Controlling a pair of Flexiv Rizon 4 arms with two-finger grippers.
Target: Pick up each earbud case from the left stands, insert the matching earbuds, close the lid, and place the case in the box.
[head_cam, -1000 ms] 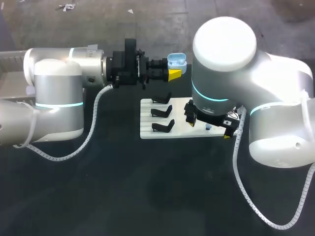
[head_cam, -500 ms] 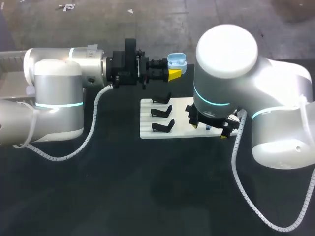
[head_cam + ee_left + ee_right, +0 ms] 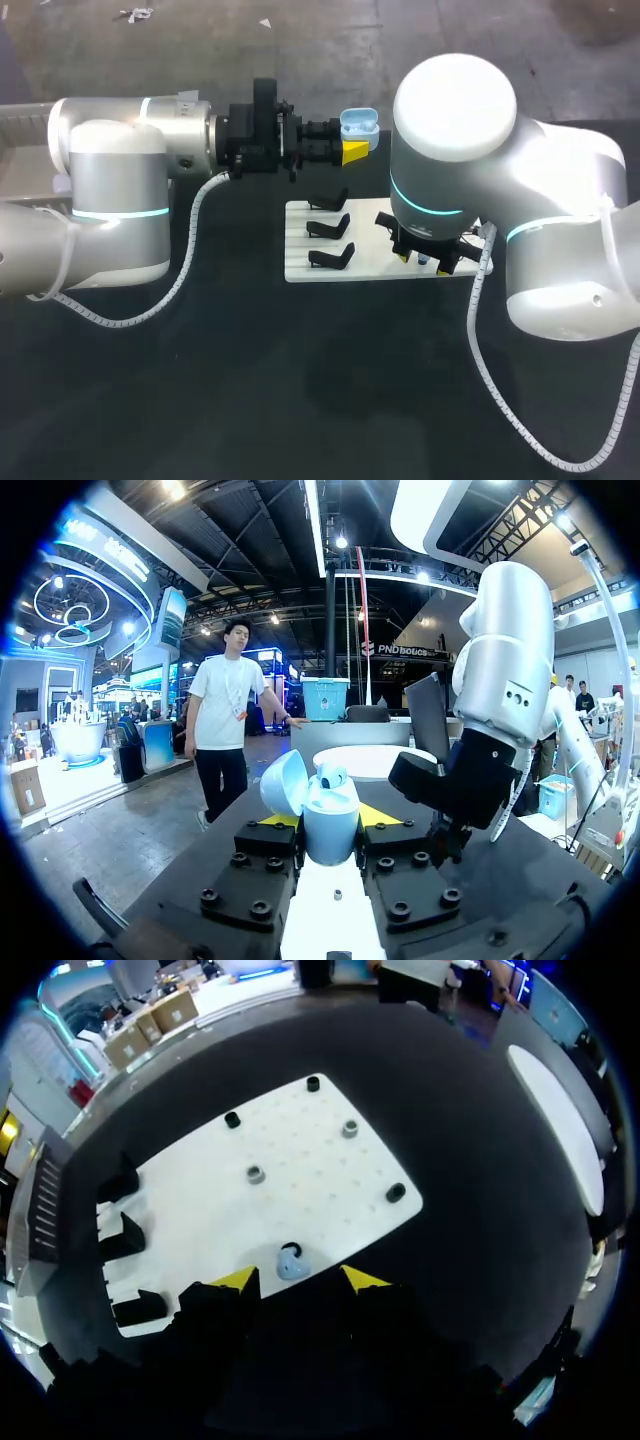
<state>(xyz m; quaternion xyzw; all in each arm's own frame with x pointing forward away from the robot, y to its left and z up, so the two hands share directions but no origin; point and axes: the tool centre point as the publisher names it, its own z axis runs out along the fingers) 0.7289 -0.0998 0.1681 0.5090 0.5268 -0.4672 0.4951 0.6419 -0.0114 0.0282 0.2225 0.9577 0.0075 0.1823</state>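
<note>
The light-blue earbud case, lid flipped open, is clamped between the yellow-tipped fingers of the left gripper in the upper middle of the head frame; the left wrist view shows it upright with a finger pressed to either side. Just below it, mid-frame, the white board carries three black stands along its left side. The right gripper hangs over the board's right part, fingers apart, a small blue earbud lying on the board between the spread tips, neither visibly touching it
</note>
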